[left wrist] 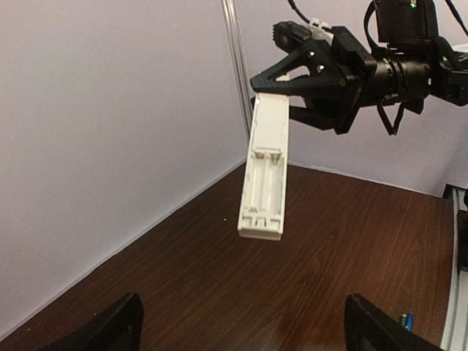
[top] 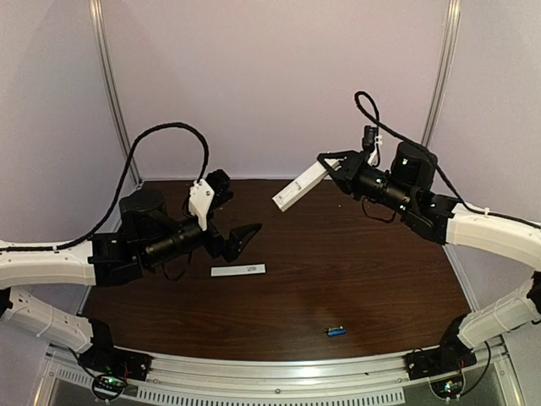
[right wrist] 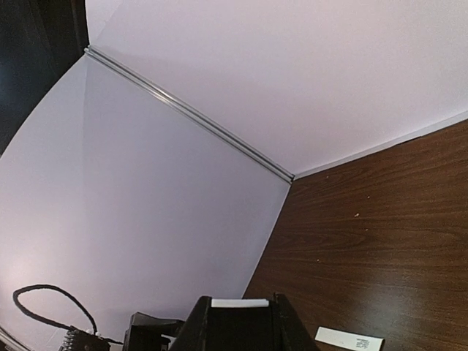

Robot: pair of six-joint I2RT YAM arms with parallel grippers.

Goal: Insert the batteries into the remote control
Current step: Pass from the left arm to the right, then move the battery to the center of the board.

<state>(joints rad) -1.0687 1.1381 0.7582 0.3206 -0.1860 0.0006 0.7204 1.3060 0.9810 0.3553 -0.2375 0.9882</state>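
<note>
My right gripper [top: 331, 172] is shut on the white remote control [top: 300, 186] and holds it in the air over the back of the table. In the left wrist view the remote control [left wrist: 265, 172] hangs tilted with its long battery recess open and empty. Its white end shows between my right gripper's jaws [right wrist: 240, 306]. One blue and one green battery [top: 336, 331] lie on the table near the front edge, and they also show in the left wrist view [left wrist: 404, 320]. My left gripper [top: 245, 238] is open and empty above the table; it shows wide apart in its own view [left wrist: 243, 316].
The thin flat white cover strip [top: 237, 271] lies on the dark wooden table [top: 355, 271] near the left gripper, and shows in the right wrist view [right wrist: 349, 340]. Pale walls close the back and sides. A metal rail [top: 279, 372] runs along the front edge.
</note>
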